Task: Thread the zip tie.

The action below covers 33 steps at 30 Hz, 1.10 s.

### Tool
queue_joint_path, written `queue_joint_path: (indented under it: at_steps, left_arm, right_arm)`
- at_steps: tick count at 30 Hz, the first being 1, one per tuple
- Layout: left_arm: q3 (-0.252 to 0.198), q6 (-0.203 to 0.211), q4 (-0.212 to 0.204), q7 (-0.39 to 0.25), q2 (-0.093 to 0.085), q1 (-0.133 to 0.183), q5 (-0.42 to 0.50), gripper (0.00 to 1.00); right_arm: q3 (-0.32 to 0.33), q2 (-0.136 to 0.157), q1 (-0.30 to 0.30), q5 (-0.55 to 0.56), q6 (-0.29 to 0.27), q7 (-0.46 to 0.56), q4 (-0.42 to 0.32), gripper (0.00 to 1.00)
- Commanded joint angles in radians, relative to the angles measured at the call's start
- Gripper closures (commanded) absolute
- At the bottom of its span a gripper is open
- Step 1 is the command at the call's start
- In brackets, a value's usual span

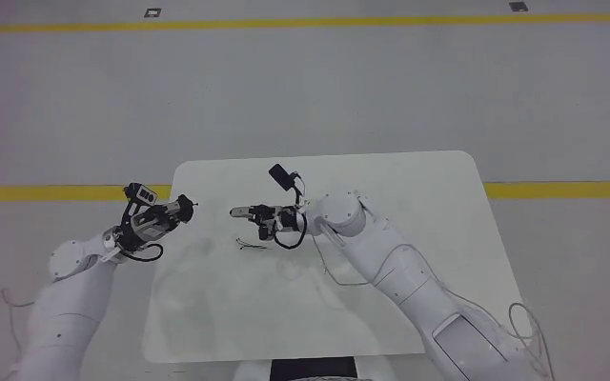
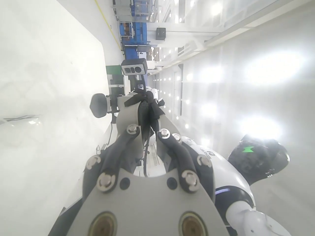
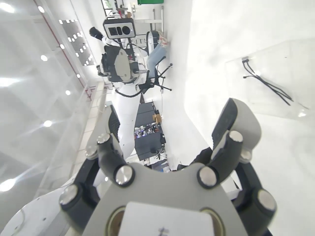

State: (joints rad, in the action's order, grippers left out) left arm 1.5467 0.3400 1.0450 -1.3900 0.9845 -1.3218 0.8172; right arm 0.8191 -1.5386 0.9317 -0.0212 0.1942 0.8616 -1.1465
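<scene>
Several black zip ties (image 3: 257, 75) lie on the white table (image 1: 410, 286), near but apart from the right gripper (image 3: 172, 110), its fingers spread wide.

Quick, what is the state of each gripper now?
Left gripper: closed on a black zip tie.
Right gripper: open, holding nothing.

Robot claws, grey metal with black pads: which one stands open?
The right gripper: its fingers are spread wide, while those of the left gripper are closed together.
</scene>
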Motion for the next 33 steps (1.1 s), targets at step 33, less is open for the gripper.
queue_joint_path:
  at_steps: [33]
  left_arm:
    - [0.108,0.0,0.179,0.005,0.028,-0.076,-0.137,1.0]
  right_arm:
    - [-0.035,-0.005,-0.004,0.039,0.041,-0.025,-0.018,0.0]
